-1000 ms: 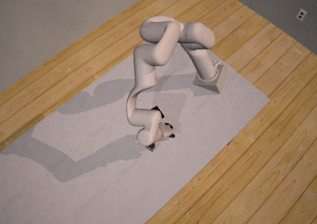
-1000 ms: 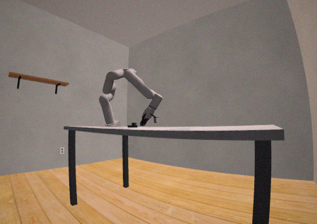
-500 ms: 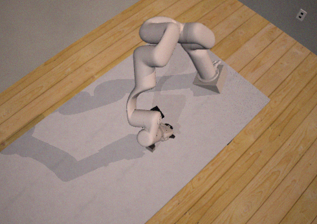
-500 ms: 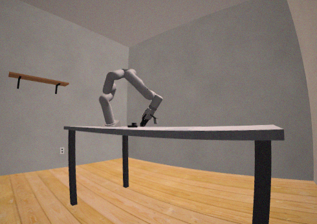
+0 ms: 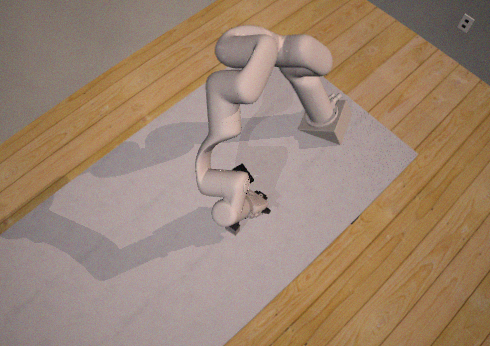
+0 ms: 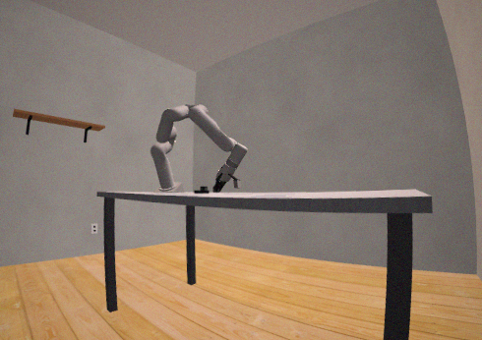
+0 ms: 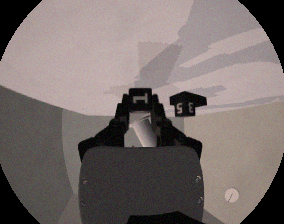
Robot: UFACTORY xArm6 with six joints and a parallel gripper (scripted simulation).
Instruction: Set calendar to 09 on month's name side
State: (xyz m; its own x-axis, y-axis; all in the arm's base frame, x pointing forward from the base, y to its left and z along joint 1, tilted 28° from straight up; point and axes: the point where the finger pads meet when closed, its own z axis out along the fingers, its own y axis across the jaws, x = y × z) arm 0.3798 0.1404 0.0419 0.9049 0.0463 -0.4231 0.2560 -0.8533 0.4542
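My gripper [image 6: 217,188] [image 7: 140,101] is shut on a black cube [image 7: 140,95], whose visible face shows a white 1 lying sideways in the wrist view. In the exterior view the fingertips are low, close above the table. The black tray [image 6: 198,192] [image 7: 193,97] lies on the table to their left, apart from them. A second black cube [image 6: 204,188] [image 7: 185,108] stands on the tray, with the digits 5 and 3 on two faces, upside down in the wrist view. In the top view the arm hides the held cube. The month's name is not legible.
The arm [image 5: 225,113] [image 6: 211,128] arches over the pale table top [image 5: 165,298] [image 6: 344,195] from its base [image 5: 327,128] [image 6: 169,187]. Its shadows cross the table. The wrist view is upside down, with the table at the top. A shelf [image 6: 59,120] hangs on the wall.
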